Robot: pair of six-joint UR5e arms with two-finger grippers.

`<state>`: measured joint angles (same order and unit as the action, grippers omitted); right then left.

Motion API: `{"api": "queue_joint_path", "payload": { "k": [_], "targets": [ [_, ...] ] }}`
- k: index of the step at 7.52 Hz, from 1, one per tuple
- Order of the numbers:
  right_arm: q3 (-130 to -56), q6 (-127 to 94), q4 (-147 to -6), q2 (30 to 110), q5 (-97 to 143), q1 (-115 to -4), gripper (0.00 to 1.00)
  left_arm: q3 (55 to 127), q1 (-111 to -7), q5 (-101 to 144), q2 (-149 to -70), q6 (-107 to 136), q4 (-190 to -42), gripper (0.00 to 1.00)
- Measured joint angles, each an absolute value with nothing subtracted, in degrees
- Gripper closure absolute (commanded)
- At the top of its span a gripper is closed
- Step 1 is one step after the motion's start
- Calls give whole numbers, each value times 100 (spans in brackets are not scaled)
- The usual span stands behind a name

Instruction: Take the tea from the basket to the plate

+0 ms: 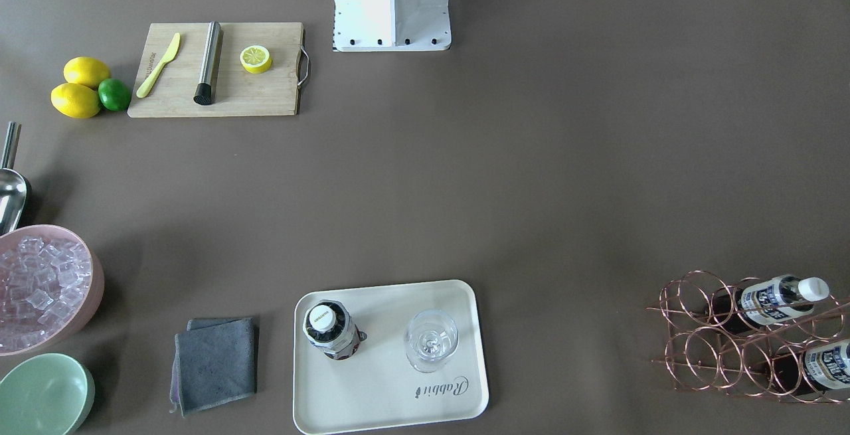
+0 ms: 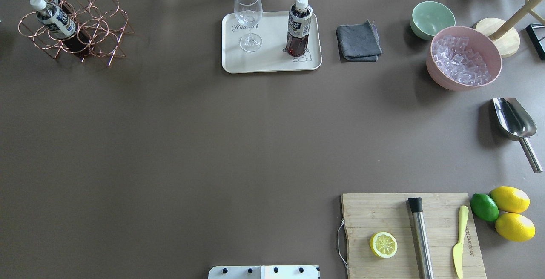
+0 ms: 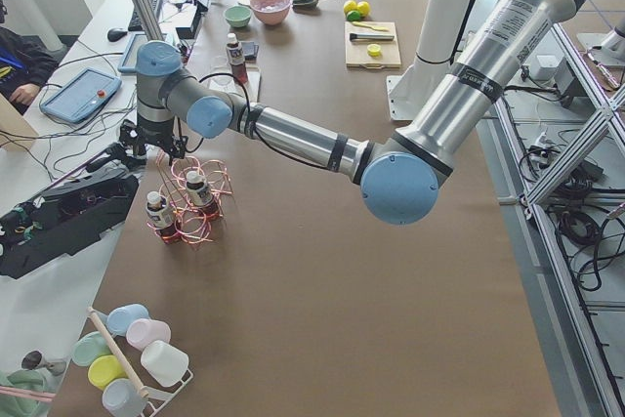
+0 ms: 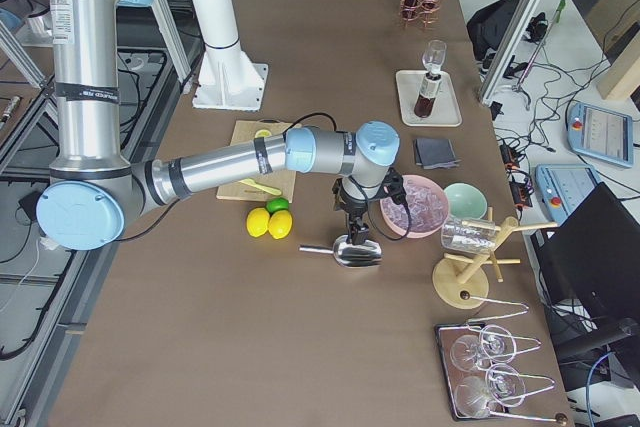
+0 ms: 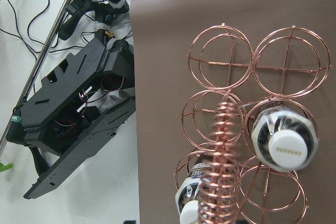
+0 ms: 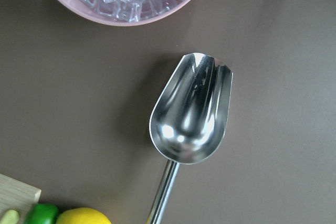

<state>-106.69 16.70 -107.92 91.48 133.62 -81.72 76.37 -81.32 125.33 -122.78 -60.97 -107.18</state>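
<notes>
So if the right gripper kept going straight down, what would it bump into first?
Probably the metal scoop. The right gripper points down above it, and the wrist view shows the scoop's bowl right underneath. The gap between them is hard to judge.

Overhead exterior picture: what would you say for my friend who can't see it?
One tea bottle stands upright on the cream tray beside an empty wine glass. Two more bottles sit in the copper wire basket, far left.
</notes>
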Motion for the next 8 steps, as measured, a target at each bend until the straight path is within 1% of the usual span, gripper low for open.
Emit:
{"api": "queue_joint_path", "payload": {
  "k": [2, 4, 6, 8],
  "targets": [
    [-10177, 1912, -9765, 9622, 13255, -8372, 0, 7656, -8130, 12533, -12282, -6057, -10715, 2],
    [-9942, 1955, -9321, 9827, 13219, -8492, 0, 7831, -8159, 12548, -12256, -5903, -10714, 2],
    [-9873, 1945, -9255, 9792, 13189, -8521, 0, 8366, -8291, 12600, -12025, -4877, -10714, 2],
    [-9870, 1937, -9247, 9776, 13172, -8522, 0, 9140, -8394, 12619, -11666, -2701, -10721, 2]
  ]
}}
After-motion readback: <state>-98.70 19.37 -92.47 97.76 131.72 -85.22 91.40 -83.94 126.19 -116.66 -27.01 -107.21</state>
